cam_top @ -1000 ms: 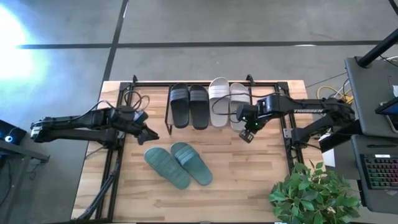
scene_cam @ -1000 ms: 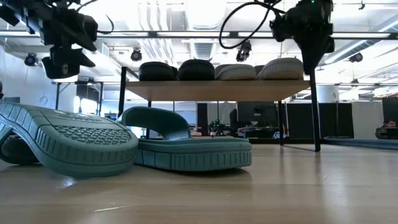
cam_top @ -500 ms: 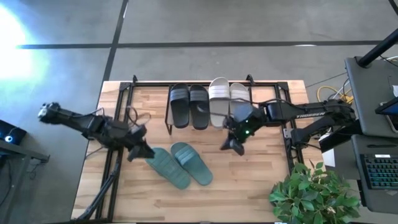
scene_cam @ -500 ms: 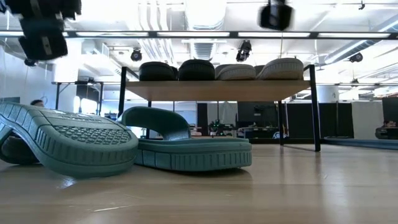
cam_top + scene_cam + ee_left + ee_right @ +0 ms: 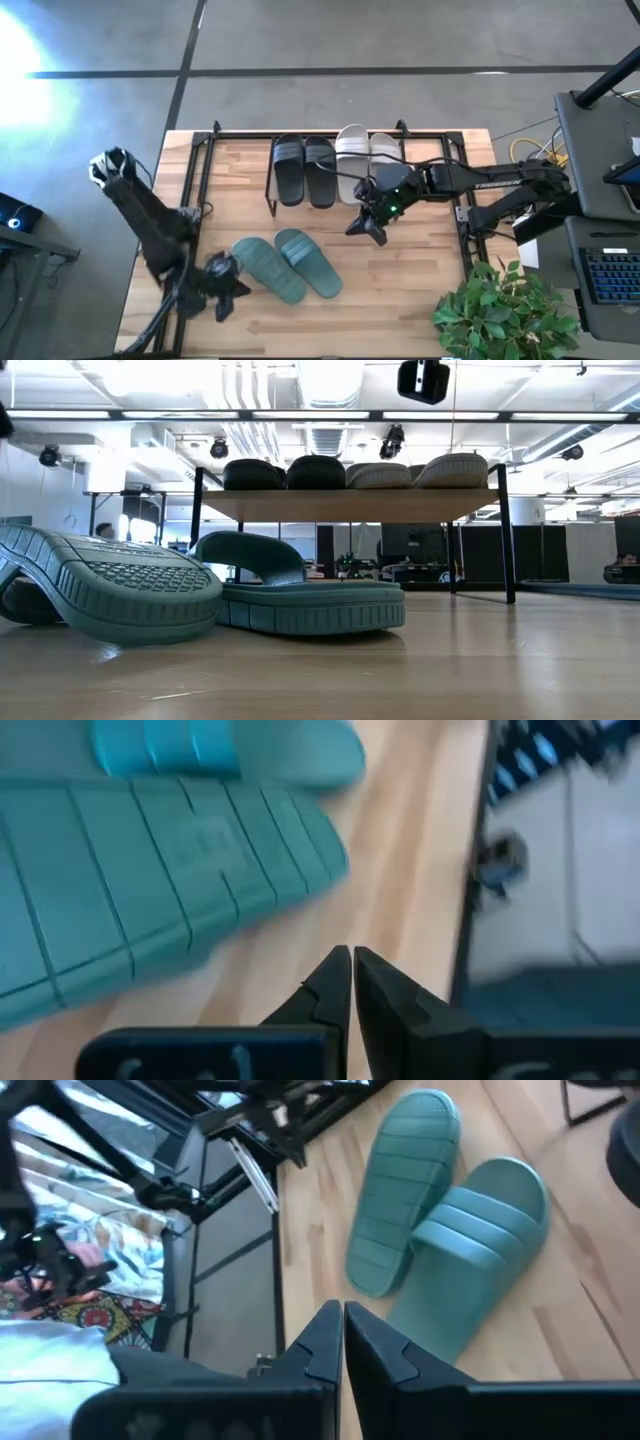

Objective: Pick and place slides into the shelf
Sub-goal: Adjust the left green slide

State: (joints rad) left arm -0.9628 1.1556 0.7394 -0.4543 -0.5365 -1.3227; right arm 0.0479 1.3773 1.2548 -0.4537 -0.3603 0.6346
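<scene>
floor: grey concrete around my table, crossed by dark seam lines; a bright glare patch far off the table's left side.
table: light wooden planks, edged by a black frame.
plant: green leaves just off the table's right front corner.
keyboard: on a grey desk beside the plant.
ceiling: white, with pipes and long light strips beyond the table.
room behind: dark desks and screens, well past the table.

Shelf top full — four slides across; bare board right of teal pair.
</scene>
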